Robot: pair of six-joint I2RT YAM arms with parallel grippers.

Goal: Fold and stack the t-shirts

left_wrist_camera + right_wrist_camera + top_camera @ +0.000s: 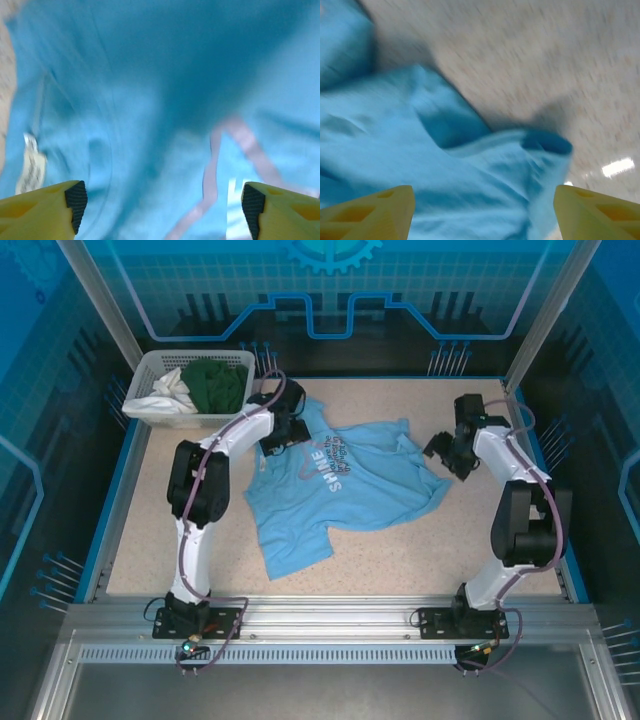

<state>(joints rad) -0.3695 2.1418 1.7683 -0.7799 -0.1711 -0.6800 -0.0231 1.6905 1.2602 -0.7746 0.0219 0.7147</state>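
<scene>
One blue shirt [335, 485] lies spread and rumpled mid-frame in the top view, on the speckled table [480, 540], its SHINE print face up and turned sideways. Left gripper [283, 435] sits over the shirt's upper left corner, by the collar. From its wrist camera the yellow fingers [76, 197] stand wide apart at the bottom corners with nothing between them. Blurred blue cloth and pale print lines lie beneath, and a white tag [31, 167] shows at lower left.

Right gripper [445, 452] hangs at the shirt's right edge. Its wrist view shows the jaws wide too, and empty, over a sleeve [545, 142] whose hem curls up at centre right, with bare table in the upper right. Whether either gripper touches the cloth, I can't tell.

Upper left of the top view: a white basket [150, 365], with a green garment [215, 385] and a white garment [170, 385] heaped inside.
</scene>
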